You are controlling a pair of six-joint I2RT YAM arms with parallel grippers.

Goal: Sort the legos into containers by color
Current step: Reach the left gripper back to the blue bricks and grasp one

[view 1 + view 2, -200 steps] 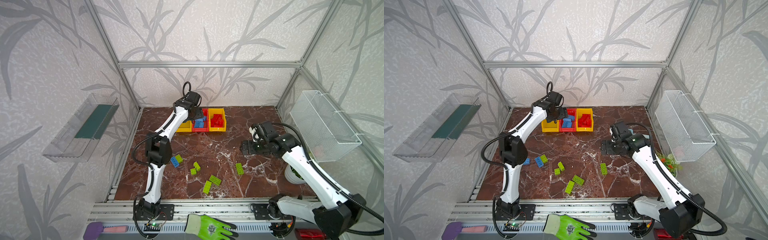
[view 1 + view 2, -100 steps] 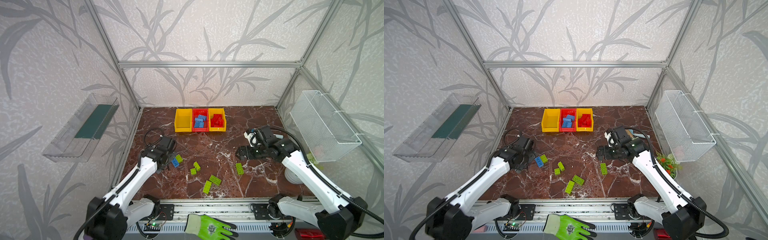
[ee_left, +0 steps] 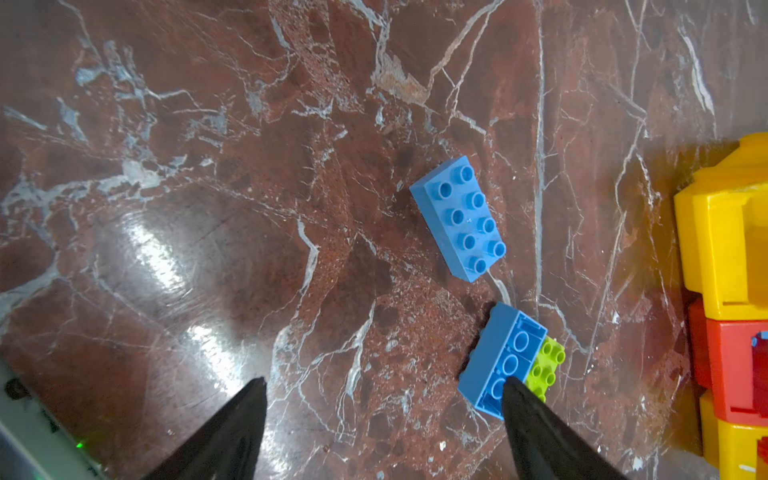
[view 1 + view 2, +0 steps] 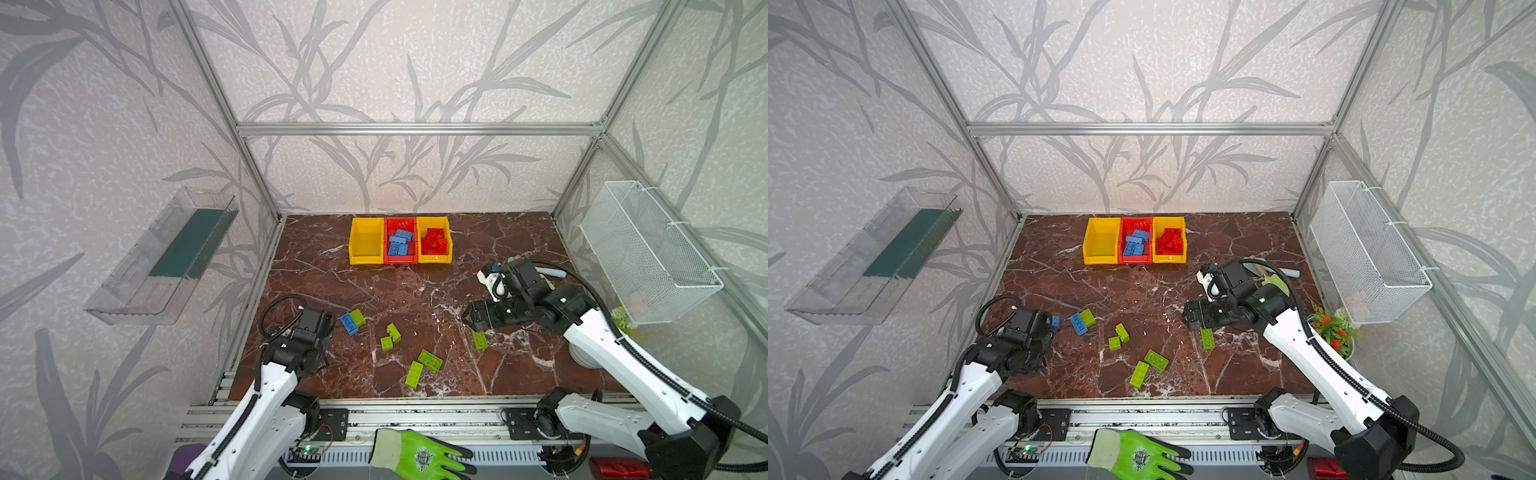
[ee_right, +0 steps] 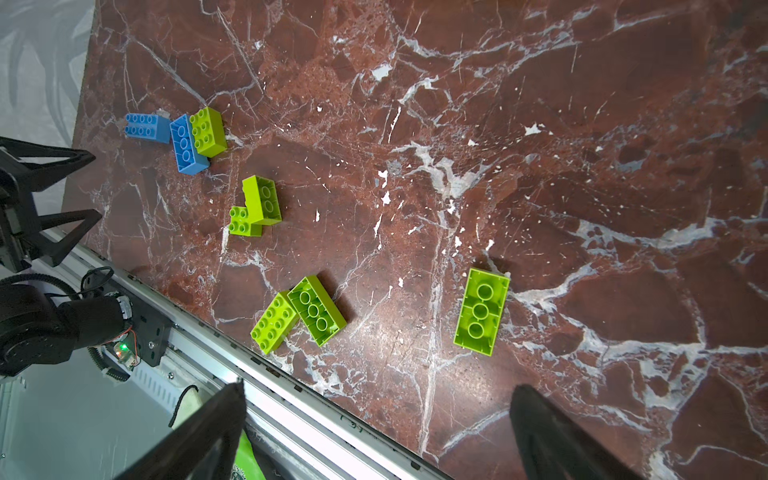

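A: The left gripper (image 3: 384, 380) is hanging low over the table (image 3: 166, 249), jaws gaping, gripping nothing. One finger (image 3: 540, 428) is overlapping the upturned blue brick (image 3: 496, 357) in the wrist view; touching or not, cannot tell.
B: The studs-up blue brick (image 3: 457, 218) is lying just beside it, free on every side. Judging that the easier pick: centring over it, turning to span the short width, dropping straight.
A: Agreeing. The upturned one is touching a small green brick (image 3: 546, 368); a careless squeeze is risking two colours in one grab.
B: Mid-table, a green pair (image 4: 392, 331) is lying touching, and a second green pair (image 4: 430, 360) nearer the rail (image 4: 415, 401).
A: The right gripper (image 5: 379, 385) is hovering spread wide and empty, just beside the lone green brick (image 5: 482, 311), hollow side up. Needing the same care: squaring across its narrow sides before closing.
B: At the back, the left yellow bin (image 4: 365, 259) is sitting empty, the red bin (image 4: 400, 259) is holding blues, the right yellow bin (image 4: 434, 259) is holding reds. Guessing greens are going into the empty one
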